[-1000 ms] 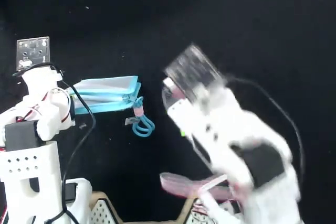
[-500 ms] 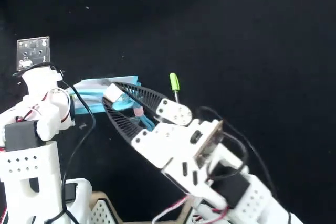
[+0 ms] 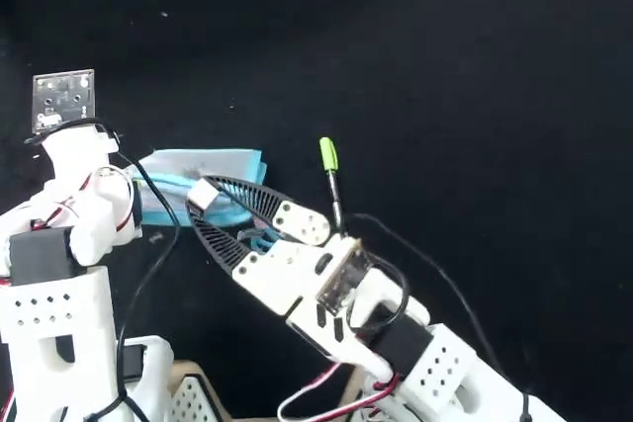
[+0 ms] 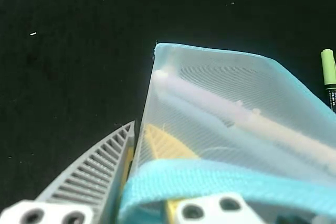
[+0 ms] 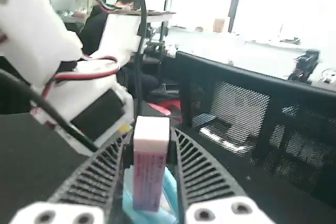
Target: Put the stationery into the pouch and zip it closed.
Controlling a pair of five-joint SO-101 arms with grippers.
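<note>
The light blue mesh pouch (image 3: 223, 167) lies at the table's left, with a white pen (image 4: 231, 111) inside it. My left gripper (image 4: 137, 145) is shut on the pouch's near edge by the blue band. The right gripper (image 3: 201, 201) is shut on a white eraser (image 3: 203, 194) with a pink sleeve (image 5: 149, 169), held right at the pouch's open side, just above it. A green pen (image 3: 329, 169) lies on the table to the right of the pouch, also seen as a green pen (image 4: 328, 69) beyond the pouch's far corner. The pouch's blue zip loop (image 3: 261, 237) shows under the right gripper.
The table is covered in black cloth (image 3: 445, 96). A small grey plate (image 3: 61, 98) sits on the left arm's wrist. The right arm (image 3: 336, 294) stretches diagonally from the front right across the table's middle. Free room lies at the back and right.
The right arm has swung leftwards from the table's middle, carrying the eraser to the pouch's open side and then lowering a little. The left arm has kept still.
</note>
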